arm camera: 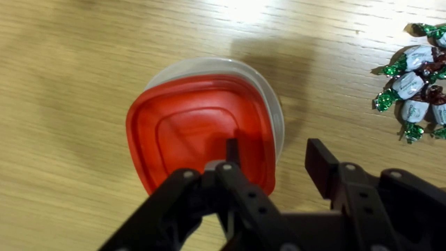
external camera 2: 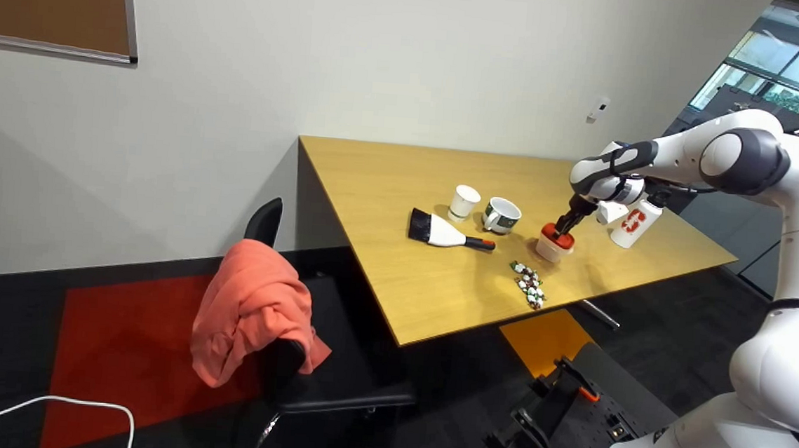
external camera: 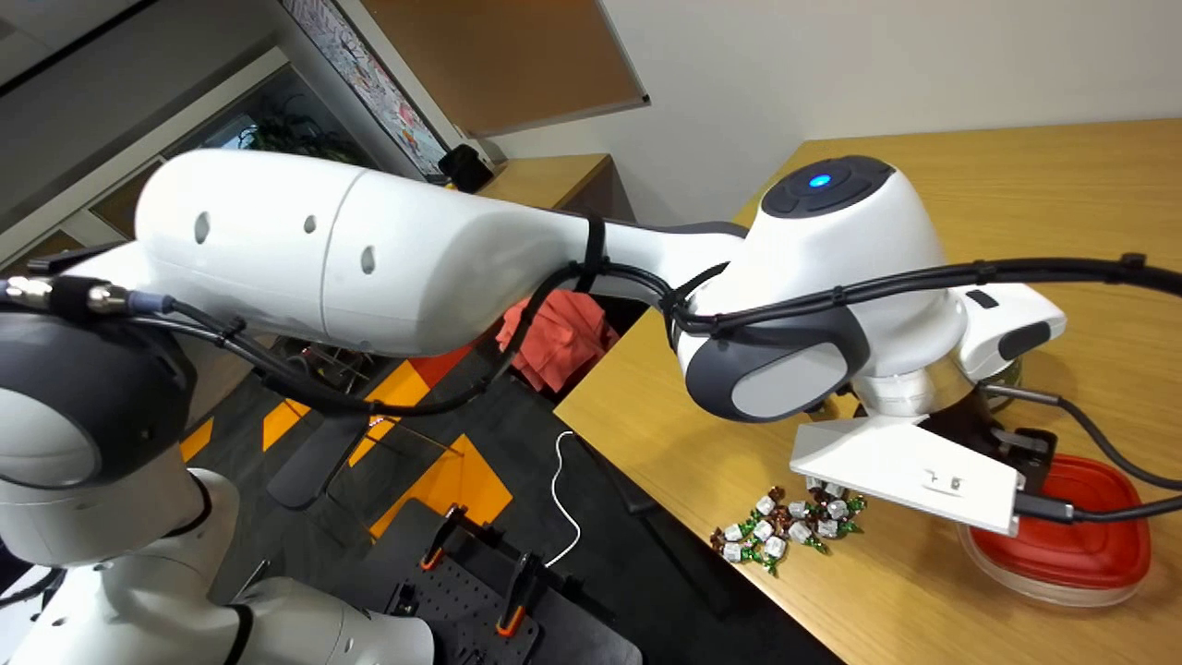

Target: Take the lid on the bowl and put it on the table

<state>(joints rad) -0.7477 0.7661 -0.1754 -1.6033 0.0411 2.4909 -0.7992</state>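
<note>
The red lid [arm camera: 195, 132] lies on top of the clear bowl [arm camera: 212, 64] and sits off-centre, so part of the bowl's rim shows beyond it. The lid [external camera: 1080, 545] and bowl [external camera: 1062, 594] also show in an exterior view, partly behind the gripper mount. My gripper [arm camera: 273, 153] is open and empty. In the wrist view one finger is over the lid and the other is past its right edge, above the table [arm camera: 69, 104]. Whether a finger touches the lid cannot be told. In an exterior view the gripper [external camera 2: 562, 227] points down at the lid [external camera 2: 557, 237].
Several wrapped candies [external camera 2: 529, 284] lie beside the bowl; they also show in the wrist view [arm camera: 414, 87]. A white cup [external camera 2: 464, 202], a mug [external camera 2: 502, 217] and a brush [external camera 2: 444, 233] are on the table. A white bottle [external camera 2: 635, 225] stands on the bowl's other side.
</note>
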